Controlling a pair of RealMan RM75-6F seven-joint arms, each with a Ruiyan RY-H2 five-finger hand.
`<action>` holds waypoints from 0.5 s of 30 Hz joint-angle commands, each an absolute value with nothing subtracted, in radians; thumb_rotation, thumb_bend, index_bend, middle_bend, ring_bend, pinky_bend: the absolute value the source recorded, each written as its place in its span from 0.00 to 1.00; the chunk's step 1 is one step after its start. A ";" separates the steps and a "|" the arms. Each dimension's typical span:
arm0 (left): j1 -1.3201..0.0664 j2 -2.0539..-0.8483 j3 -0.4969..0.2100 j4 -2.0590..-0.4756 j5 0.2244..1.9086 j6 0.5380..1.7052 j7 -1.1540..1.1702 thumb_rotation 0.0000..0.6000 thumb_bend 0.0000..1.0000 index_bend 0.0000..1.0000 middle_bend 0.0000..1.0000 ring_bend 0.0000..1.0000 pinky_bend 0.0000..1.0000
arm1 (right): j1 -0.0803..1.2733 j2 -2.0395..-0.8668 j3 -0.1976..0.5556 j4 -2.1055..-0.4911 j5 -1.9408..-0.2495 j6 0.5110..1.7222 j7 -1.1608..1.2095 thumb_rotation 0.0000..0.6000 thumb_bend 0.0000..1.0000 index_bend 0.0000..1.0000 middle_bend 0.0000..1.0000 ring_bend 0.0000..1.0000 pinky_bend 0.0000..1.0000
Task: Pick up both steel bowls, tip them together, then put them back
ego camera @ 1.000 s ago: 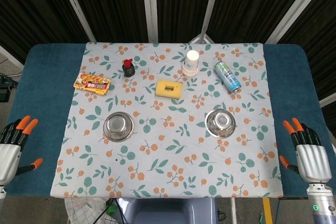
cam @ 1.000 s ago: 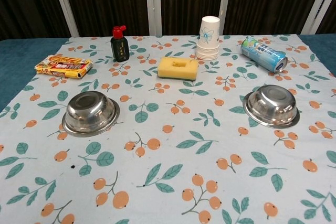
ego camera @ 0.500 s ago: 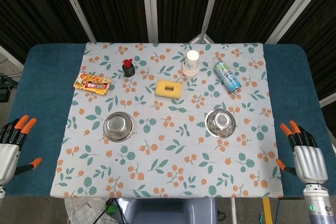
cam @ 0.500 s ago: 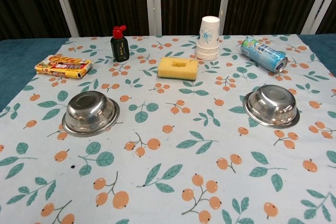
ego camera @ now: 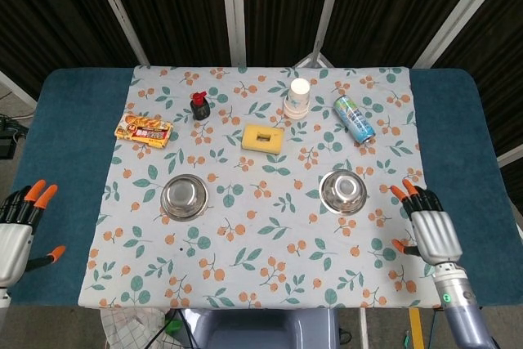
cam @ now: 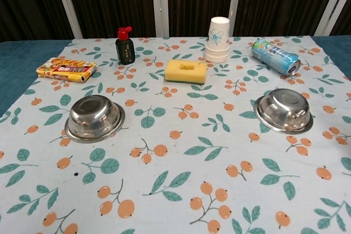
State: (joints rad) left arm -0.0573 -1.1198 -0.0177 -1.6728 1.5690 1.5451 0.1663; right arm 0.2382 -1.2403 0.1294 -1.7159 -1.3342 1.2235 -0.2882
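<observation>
Head view shows the orange-tipped fingers (ego camera: 411, 192) of the right hand (ego camera: 428, 230) held apart and straight, gripping nothing, with the hand hovering over the near right edge of the floral tablecloth (ego camera: 270, 267), near but not touching the right round steel bowl (ego camera: 342, 190). At the far left edge of the same view the left hand (ego camera: 18, 230) sits over the blue table surface (ego camera: 57, 145), its orange-tipped fingers also spread and empty, well apart from the left round steel bowl (ego camera: 185, 196). Both bowls lie upside down on the cloth with their openings down (the chest view shows them too, left bowl (cam: 94, 117) and right bowl (cam: 284, 110), though neither hand appears there). Behind the bowls, toward the far side of the table, a yellow rectangular sponge (ego camera: 263, 137) lies near the middle. A stack of white paper cups (ego camera: 297, 97) stands just beyond it, and a blue-green drink can (ego camera: 354, 119) lies on its side to the right of the cups. A small dark bottle with a red cap (ego camera: 199, 105) stands upright to the left of the sponge, and a yellow and red snack packet (ego camera: 144, 130) lies flat further left.
</observation>
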 commanded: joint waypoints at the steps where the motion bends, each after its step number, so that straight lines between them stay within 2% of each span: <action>1: -0.056 -1.123 -0.020 -1.673 1.565 1.547 0.176 1.00 0.12 0.10 0.00 0.00 0.08 | 0.328 -1.298 0.184 -1.722 -1.224 1.129 -0.401 1.00 0.18 0.17 0.05 0.09 0.09; 8: -0.049 -1.124 -0.022 -1.671 1.555 1.555 0.188 1.00 0.12 0.10 0.00 0.00 0.08 | 0.444 -1.399 0.226 -1.667 -1.070 1.038 -0.554 1.00 0.18 0.17 0.05 0.09 0.09; 15: -0.049 -1.129 -0.025 -1.669 1.543 1.550 0.204 1.00 0.12 0.10 0.00 0.00 0.08 | 0.530 -1.492 0.259 -1.566 -0.950 1.000 -0.627 1.00 0.18 0.17 0.05 0.09 0.09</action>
